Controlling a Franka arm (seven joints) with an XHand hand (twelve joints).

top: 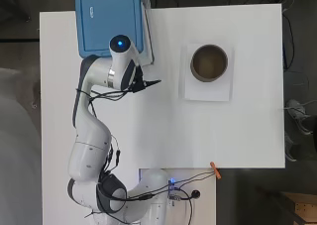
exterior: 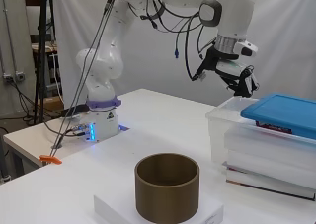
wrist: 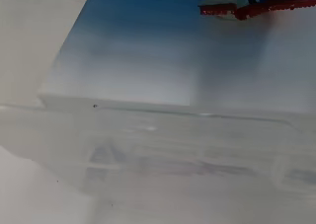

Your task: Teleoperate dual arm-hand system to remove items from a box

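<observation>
Hovering hand (exterior: 240, 82) | clear box (exterior: 232, 135) | blue lid (exterior: 286, 113) askew

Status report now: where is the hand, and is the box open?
Hand above the near edge of the clear box, holding nothing visible. Blue lid lies across the box, shifted sideways. Brown cylinder stands apart, not in the way.

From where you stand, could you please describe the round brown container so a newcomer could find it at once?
Start at the white table and look to the side away from the clear box with the blue lid. There a white square pad lies flat, and on it stands the brown container. It is the only round, open-topped, dark thing there.
</observation>
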